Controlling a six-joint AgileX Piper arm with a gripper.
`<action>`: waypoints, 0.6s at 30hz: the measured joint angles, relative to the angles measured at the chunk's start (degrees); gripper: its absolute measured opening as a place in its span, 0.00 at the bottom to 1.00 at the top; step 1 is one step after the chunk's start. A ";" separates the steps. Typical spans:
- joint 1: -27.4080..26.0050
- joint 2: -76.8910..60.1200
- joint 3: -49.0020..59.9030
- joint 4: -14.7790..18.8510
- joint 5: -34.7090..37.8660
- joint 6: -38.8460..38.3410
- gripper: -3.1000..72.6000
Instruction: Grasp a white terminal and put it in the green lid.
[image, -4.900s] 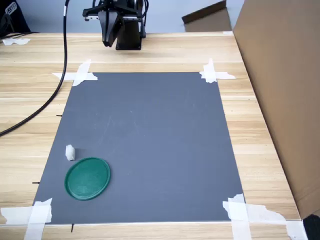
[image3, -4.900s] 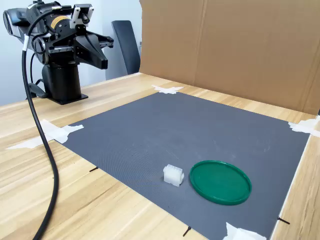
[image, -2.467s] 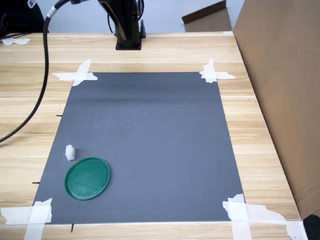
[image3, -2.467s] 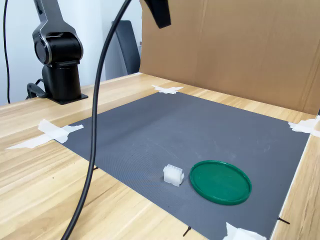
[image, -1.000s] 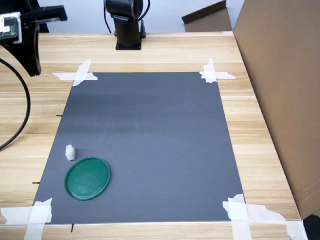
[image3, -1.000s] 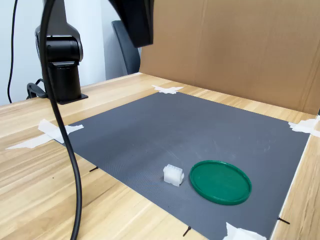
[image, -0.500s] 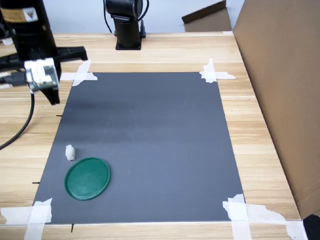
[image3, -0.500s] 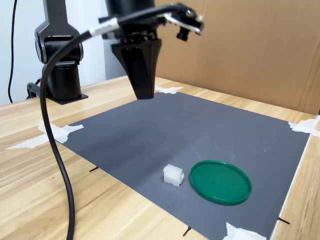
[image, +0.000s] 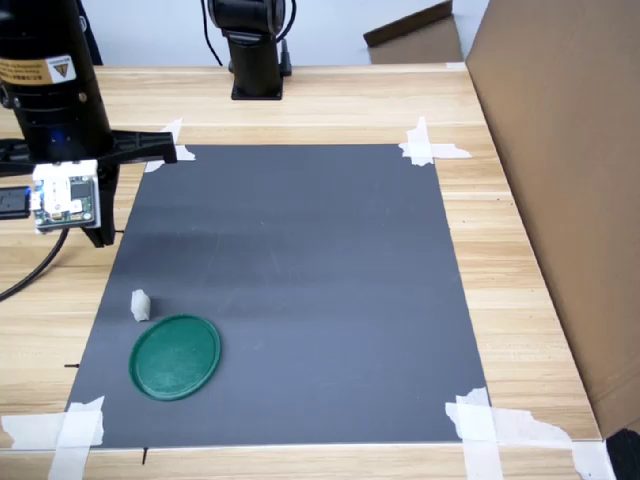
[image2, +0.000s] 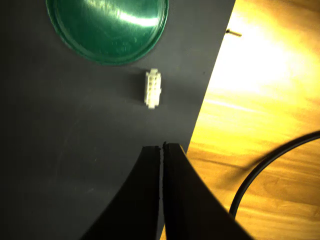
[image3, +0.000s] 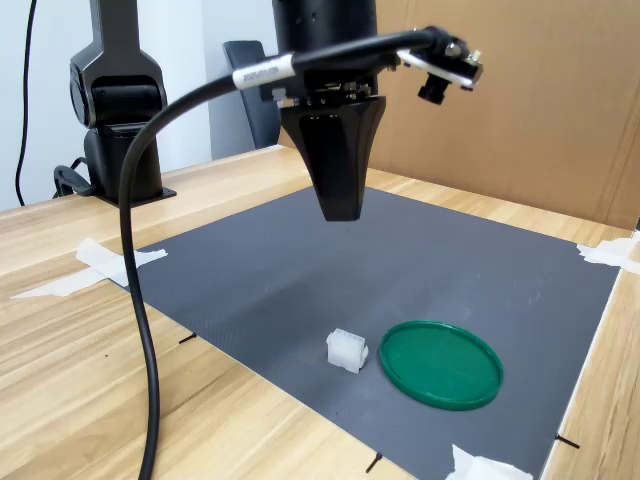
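Wooden table (image: 330, 100), taped grey mat (image: 300, 290), cardboard wall (image: 560, 150) behind.

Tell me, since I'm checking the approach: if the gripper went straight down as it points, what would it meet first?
Probably the bare grey mat. The shut gripper hangs short of the white terminal and the green lid; depth is uncertain.

Dark grey mat (image: 300, 290) flat on light wooden table (image: 520, 300), corners fixed with white tape strips (image: 432, 148). Tall brown cardboard panel (image: 560, 180) upright along first exterior view's right edge of table; in second exterior view it fills background. Black cable (image3: 140, 330) hangs across second exterior view's left. Dark chair back (image3: 250, 95) beyond table.
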 joint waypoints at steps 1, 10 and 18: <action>0.00 0.20 0.00 -0.35 0.84 0.20 0.03; 0.00 0.45 -0.08 -0.98 3.14 0.50 0.60; 0.00 0.45 -0.16 -0.95 5.80 1.43 0.97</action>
